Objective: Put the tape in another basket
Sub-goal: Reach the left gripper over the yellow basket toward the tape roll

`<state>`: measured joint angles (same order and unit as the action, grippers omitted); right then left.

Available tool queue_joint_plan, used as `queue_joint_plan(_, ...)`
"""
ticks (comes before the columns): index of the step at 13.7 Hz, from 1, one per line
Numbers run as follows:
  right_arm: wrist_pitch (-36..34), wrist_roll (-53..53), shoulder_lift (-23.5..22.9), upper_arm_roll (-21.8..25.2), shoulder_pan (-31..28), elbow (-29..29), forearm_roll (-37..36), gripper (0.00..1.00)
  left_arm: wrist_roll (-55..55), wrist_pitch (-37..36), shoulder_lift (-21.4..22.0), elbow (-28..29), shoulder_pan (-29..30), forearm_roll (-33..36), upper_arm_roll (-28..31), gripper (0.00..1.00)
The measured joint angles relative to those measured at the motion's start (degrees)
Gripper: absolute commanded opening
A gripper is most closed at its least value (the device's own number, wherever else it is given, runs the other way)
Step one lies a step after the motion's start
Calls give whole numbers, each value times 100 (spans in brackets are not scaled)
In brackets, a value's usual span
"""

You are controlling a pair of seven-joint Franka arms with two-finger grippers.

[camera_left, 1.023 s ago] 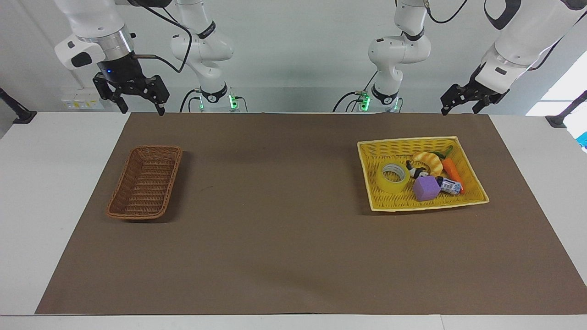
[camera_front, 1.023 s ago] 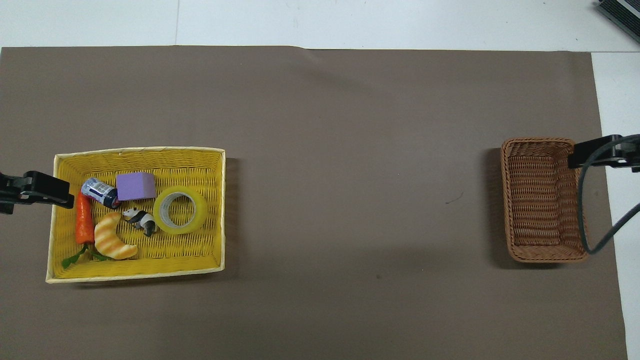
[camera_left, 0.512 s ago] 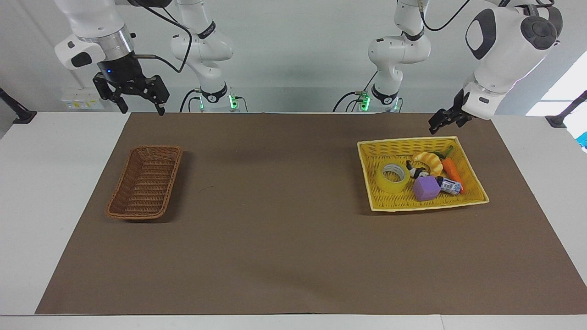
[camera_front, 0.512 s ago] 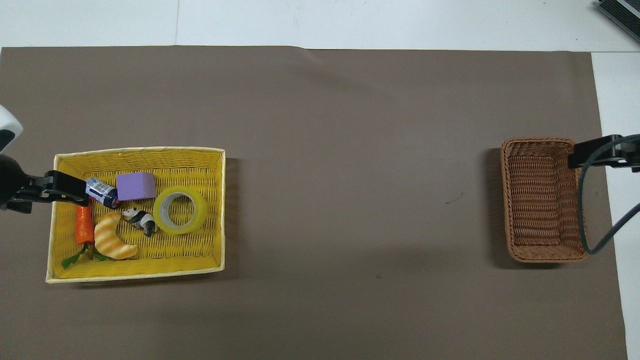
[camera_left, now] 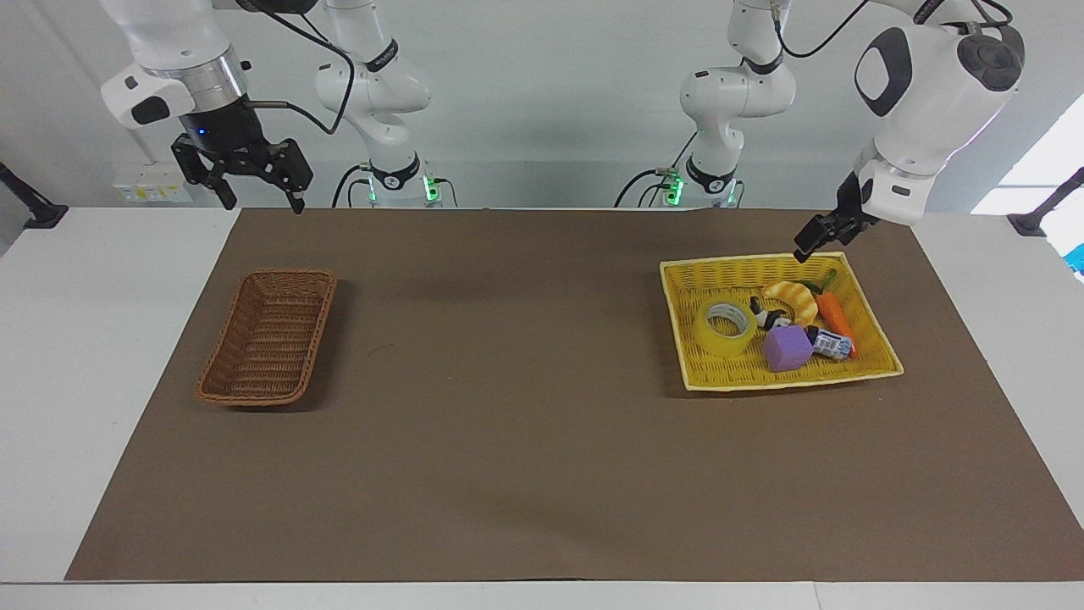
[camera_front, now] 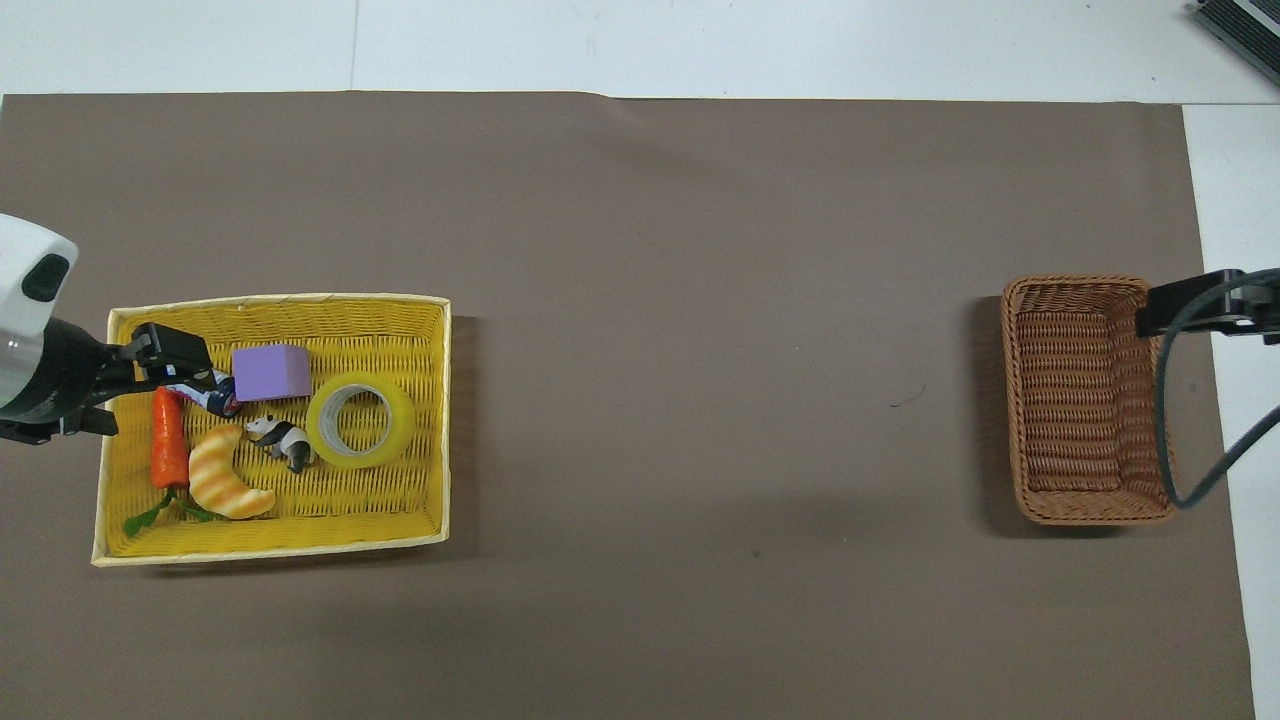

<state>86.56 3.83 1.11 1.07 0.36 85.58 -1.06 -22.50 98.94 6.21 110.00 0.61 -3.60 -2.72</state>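
The tape [camera_left: 725,328], a yellow translucent roll, lies flat in the wide yellow basket [camera_left: 677,339] at the left arm's end of the table; it also shows in the overhead view [camera_front: 361,420]. The dark-brown wicker basket [camera_left: 269,335] stands empty at the right arm's end [camera_front: 1085,400]. My left gripper [camera_left: 811,244] hangs open and empty in the air over the yellow basket's [camera_front: 445,420] rim, above the carrot's side and apart from the tape [camera_front: 165,365]. My right gripper [camera_left: 258,202] [camera_front: 1185,305] waits open and raised beside the brown basket.
The yellow basket also holds a purple cube [camera_left: 788,349], a toy carrot [camera_left: 834,315], a croissant [camera_left: 792,296], a panda figure [camera_left: 769,318] and a small can [camera_left: 832,343]. A brown mat [camera_left: 508,407] covers the table between the baskets.
My left gripper has come down lower over the yellow basket's rim. The right arm and all objects have not moved.
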Motion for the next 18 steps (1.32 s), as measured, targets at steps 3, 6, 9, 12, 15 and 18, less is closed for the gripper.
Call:
queue_joint_plan(3, 0, 0, 0, 0, 0, 0, 0, 100, -10, 396, -8, 365, -13, -57, -21, 100)
queue_joint_plan(6, 0, 0, 0, 0, 0, 0, 0, 100, -11, 981, -37, 849, -54, -203, -65, 100)
queue_joint_plan(9, 0, 0, 0, 0, 0, 0, 0, 100, -29, 1182, -65, 1146, -165, -217, -76, 100)
queue_joint_plan(12, 0, 0, 0, 0, 0, 0, 0, 100, -143, 1626, -237, 1481, -368, -219, -86, 100)
queue_joint_plan(15, 0, 0, 0, 0, 0, 0, 0, 100, -311, 2270, -543, 1791, -502, -219, -90, 100)
queue_joint_plan(18, 0, 0, 0, 0, 0, 0, 0, 100, -598, 2598, -695, 1983, -504, -220, -86, 99)
